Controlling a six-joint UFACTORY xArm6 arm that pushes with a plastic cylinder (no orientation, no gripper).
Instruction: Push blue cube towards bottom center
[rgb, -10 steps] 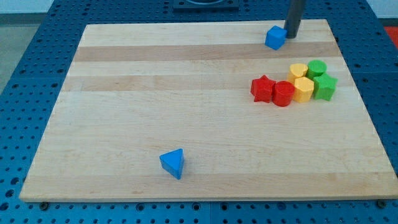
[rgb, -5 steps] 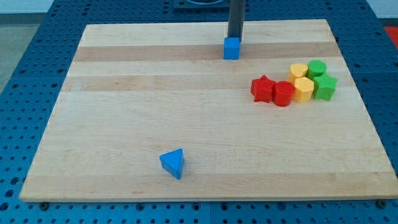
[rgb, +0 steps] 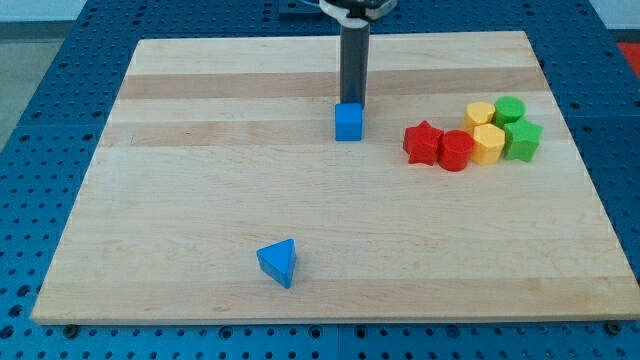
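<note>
blue cube: sat touching my tip, on its bottom side, upper-mid board.
my tip: a bare rod w/ no jaws to open or shut; its very end was partly behind the cube's top edge.
step: mid-push, cube approx. a third of the way down (my judgement).
next move: push on toward view's bottom, approx. straight, slight left bias at most.
others: blue wedge well below-left of tip; red star, red cylinder, two yellow & two green blocks to the right, apart.
hidden: arm above rod cut off by frame; yellow/green shapes hard to tell.
</note>
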